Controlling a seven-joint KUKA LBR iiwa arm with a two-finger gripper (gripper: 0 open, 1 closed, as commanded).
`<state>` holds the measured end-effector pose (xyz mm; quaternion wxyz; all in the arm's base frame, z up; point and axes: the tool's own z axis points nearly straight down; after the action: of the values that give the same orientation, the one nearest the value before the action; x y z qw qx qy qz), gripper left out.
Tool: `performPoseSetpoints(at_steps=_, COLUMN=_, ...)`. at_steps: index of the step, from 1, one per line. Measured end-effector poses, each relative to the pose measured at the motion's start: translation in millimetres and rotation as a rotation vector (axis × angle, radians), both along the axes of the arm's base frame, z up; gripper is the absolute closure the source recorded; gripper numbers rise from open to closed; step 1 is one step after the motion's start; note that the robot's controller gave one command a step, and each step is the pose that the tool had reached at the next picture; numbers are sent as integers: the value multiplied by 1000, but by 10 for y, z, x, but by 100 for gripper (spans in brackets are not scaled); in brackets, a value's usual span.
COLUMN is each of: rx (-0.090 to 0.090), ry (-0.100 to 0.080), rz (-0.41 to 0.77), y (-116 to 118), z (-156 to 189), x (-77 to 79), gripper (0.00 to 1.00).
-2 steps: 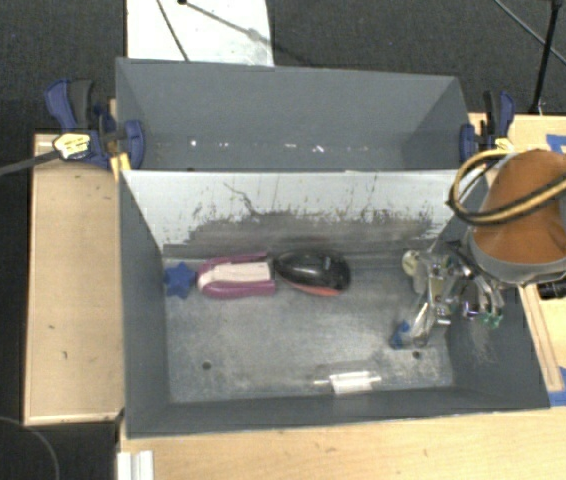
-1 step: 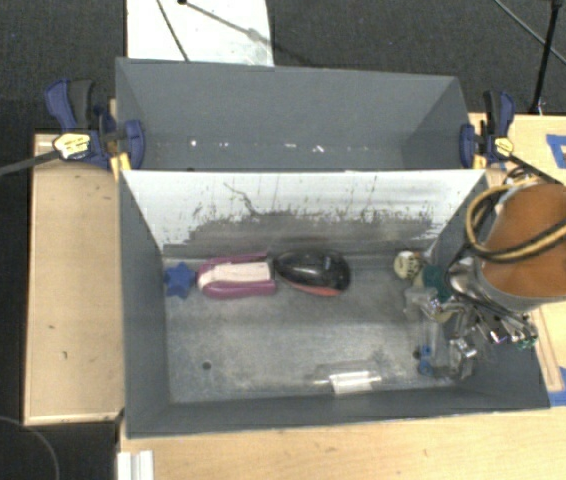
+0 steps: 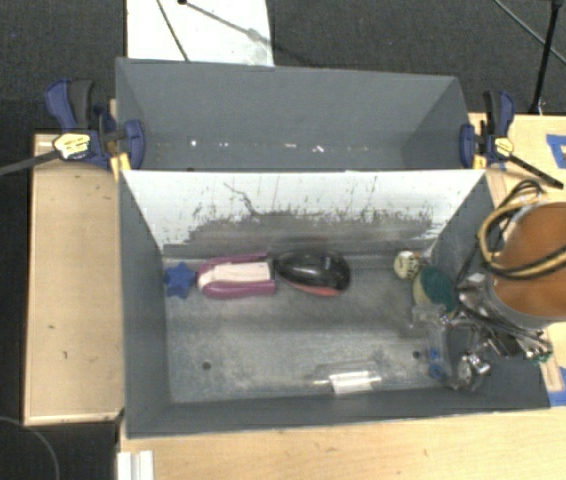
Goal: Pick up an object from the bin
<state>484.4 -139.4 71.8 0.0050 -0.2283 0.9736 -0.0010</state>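
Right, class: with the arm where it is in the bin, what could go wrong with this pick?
The gripper sits low in the near right corner, close to the right wall; it might scrape or jam there. The teal thing and small cream piece lie crowded beside it, so it could knock them away rather than grip one.

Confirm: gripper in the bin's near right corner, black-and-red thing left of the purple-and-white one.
Wrong side: the camera view shows the black-and-red thing right of the purple-and-white thing. The gripper is in the bin's near right corner.
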Motion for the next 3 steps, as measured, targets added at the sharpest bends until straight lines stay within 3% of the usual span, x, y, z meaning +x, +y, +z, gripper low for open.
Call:
performPoseSetpoints(at_steps=1, rx=-3, ry=-3, rz=135, y=118, z=8, x=-28, gripper=0)
performPoseSetpoints(at_steps=2, rx=0, ry=6, rz=133, y=127, z=-17, x=-64, gripper=100)
performPoseSetpoints(at_steps=3, rx=0, ry=8, rz=414, y=485, z=-15, x=394, gripper=100)
